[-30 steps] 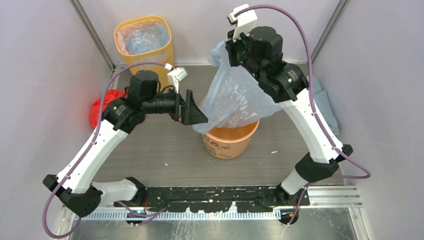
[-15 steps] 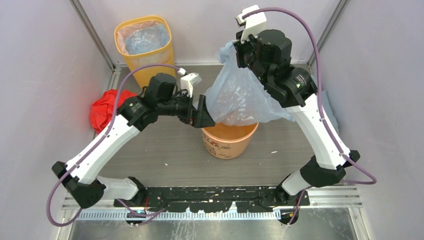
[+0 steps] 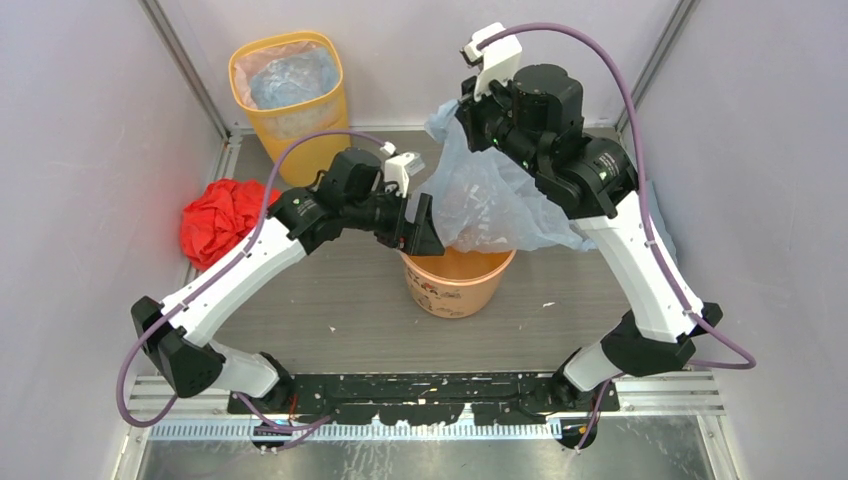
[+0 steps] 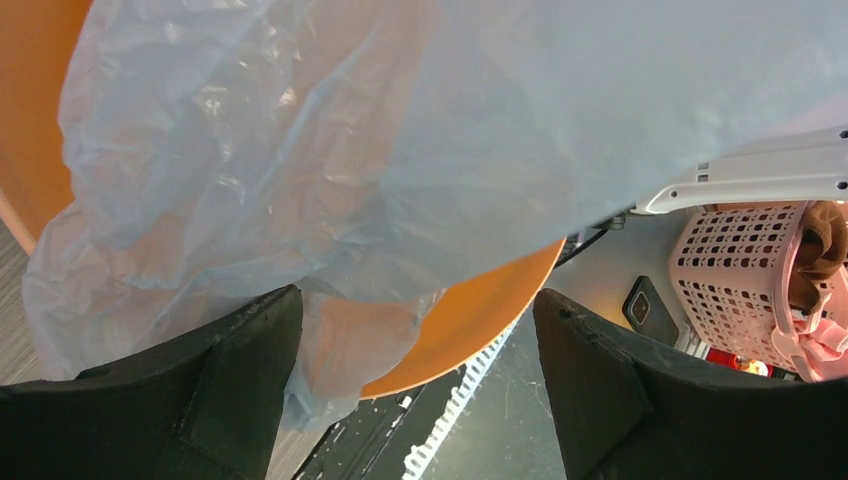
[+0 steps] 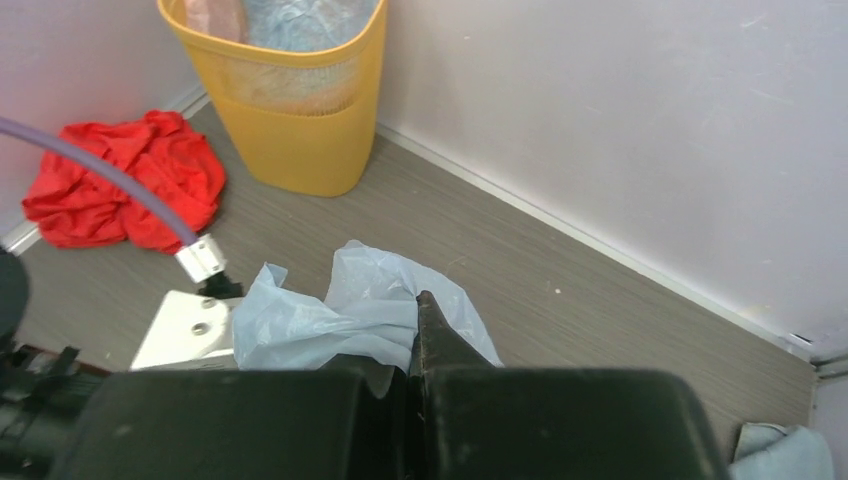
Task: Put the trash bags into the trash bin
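Left gripper (image 3: 425, 235) – jaws spread wide, nothing between the pads. A second ago it was already at the left of the trash bin (image 3: 455, 285); it has since moved in slightly and now sits at the bin's left rim, against the lower left side of the trash bag (image 3: 490, 200). From the left wrist view, the gripper (image 4: 415, 300) looks straight at the sagging film, and a loose fold hangs down between the two fingers (image 4: 240, 350) without being pinched. Red cloth (image 3: 225, 215) lies well off to this gripper's left, untouched, and the yellow bin (image 3: 290, 95) stands beyond it against the back wall.

Just right of the left gripper: the pale blue bag's bottom rests over the mouth of the orange bin, mostly at the far side. Its belly bulges right, past the rim. Bare orange interior shows at the near side, so the bag is not yet down inside.

Right gripper (image 3: 462, 105) – closed on the bag's bunched top, high above and behind the bin. It rose and drifted a little over the last second, then came back. The wrist view confirms the pinch (image 5: 418, 320).

Judgement: the left arm's approach looks like preparation to take or tuck the lower film into the bin while the right holds the top up. The risk is the belly slipping outside the right rim.
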Controlling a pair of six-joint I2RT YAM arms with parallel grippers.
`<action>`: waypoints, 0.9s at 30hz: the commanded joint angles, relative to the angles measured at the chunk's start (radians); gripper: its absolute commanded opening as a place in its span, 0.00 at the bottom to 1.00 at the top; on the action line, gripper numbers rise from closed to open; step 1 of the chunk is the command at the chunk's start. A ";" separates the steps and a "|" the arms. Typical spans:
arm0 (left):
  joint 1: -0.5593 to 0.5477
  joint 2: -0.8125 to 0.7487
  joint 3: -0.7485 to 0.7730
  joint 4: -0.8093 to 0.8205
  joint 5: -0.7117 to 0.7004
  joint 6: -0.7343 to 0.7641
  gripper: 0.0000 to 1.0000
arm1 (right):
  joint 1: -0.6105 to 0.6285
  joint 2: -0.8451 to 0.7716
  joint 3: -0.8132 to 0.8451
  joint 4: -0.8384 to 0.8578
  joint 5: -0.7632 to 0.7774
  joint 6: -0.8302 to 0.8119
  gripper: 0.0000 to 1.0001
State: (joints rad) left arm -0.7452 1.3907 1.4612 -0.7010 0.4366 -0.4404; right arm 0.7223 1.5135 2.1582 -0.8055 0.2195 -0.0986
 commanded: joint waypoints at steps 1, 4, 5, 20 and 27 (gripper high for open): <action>-0.005 -0.004 -0.006 -0.006 -0.018 0.013 0.86 | 0.033 -0.002 0.002 0.014 -0.042 0.028 0.01; -0.005 -0.018 -0.008 -0.044 -0.034 0.022 0.86 | 0.051 -0.008 -0.047 0.035 -0.016 0.030 0.01; -0.005 -0.023 -0.004 -0.060 -0.037 0.025 0.86 | 0.054 -0.013 -0.065 0.044 -0.005 0.033 0.01; -0.005 -0.135 0.052 -0.240 -0.111 0.068 0.91 | 0.061 -0.058 -0.172 0.089 0.022 0.094 0.01; -0.005 -0.176 0.086 -0.267 -0.127 0.072 0.92 | 0.065 -0.069 -0.157 0.085 0.012 0.097 0.01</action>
State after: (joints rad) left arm -0.7460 1.2537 1.4940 -0.9417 0.3298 -0.3843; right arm 0.7780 1.4944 1.9800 -0.7765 0.2264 -0.0166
